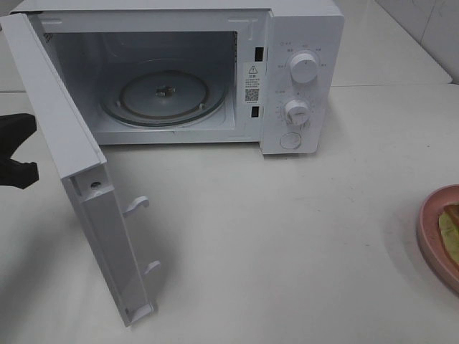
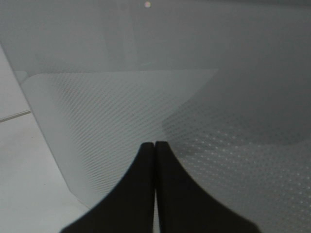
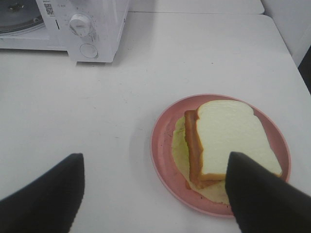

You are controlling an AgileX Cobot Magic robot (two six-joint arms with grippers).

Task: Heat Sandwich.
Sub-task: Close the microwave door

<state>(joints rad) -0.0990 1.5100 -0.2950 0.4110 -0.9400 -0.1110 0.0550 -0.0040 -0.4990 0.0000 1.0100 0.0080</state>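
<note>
White table (image 1: 287, 236), right claw (image 3: 155, 194) spread above sandwich (image 3: 228, 141)

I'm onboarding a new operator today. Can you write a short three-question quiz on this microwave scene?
1. True or false: the microwave door is open.
2. The sandwich sits: A) on the turntable B) on the pink plate C) on the bare table.
3. Fill in: the left gripper is ____, the right gripper is ____.

Key: 1 true. 2 B. 3 shut; open.
</note>
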